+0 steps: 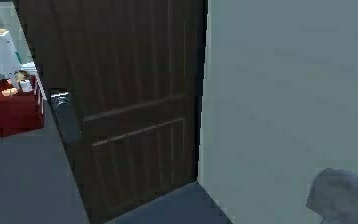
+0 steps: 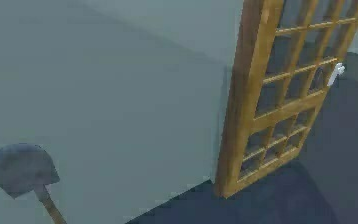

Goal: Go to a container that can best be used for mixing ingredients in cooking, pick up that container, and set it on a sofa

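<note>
Clearly early: a dark panelled wooden door (image 1: 137,100) dead ahead, pickup and placing both left to do; end effector's state, cannot tell.

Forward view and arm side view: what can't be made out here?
- Forward view, left: small things on the red stand, too small to name.
- Forward view: what lies past the dark door, hidden by it.
- Arm side view: the glazed door, its top cut off by the upper edge.
</note>
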Available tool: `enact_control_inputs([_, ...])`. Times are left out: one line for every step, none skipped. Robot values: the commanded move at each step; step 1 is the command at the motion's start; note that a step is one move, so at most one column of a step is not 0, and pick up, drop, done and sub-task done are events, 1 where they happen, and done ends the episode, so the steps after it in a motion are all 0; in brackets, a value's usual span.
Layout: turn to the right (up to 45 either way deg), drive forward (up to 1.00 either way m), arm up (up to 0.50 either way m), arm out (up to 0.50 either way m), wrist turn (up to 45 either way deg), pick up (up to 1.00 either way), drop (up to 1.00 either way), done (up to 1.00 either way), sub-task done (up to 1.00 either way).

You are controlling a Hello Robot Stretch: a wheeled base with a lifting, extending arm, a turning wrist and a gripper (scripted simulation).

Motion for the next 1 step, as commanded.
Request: enact_control_inputs([-45.0,0.0,0.0,0.0,0.0,0.0,0.0,0.0,0.0])
